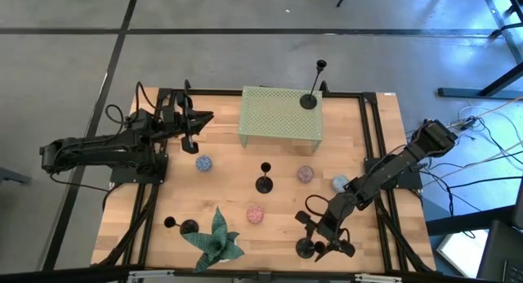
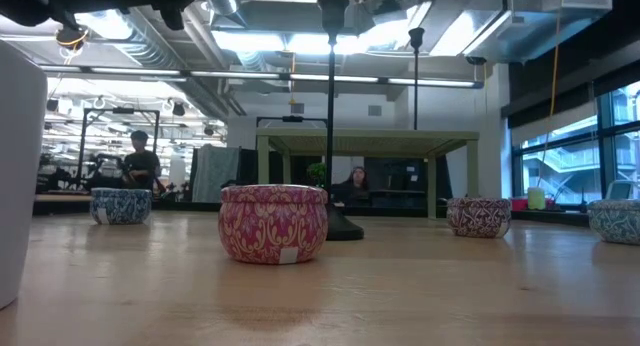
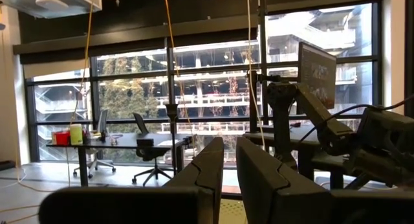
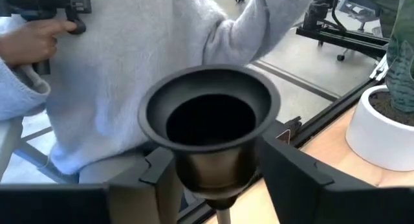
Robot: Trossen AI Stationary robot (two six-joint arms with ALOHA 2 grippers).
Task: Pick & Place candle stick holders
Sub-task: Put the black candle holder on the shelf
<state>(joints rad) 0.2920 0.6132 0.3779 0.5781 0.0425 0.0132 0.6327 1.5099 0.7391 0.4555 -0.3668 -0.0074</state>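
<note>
Pale wood-grain table [image 1: 278, 234], matt black candle holder cup [image 4: 210, 114], glossy patterned tin [image 2: 273, 222], perforated green shelf [image 1: 278, 115].
</note>
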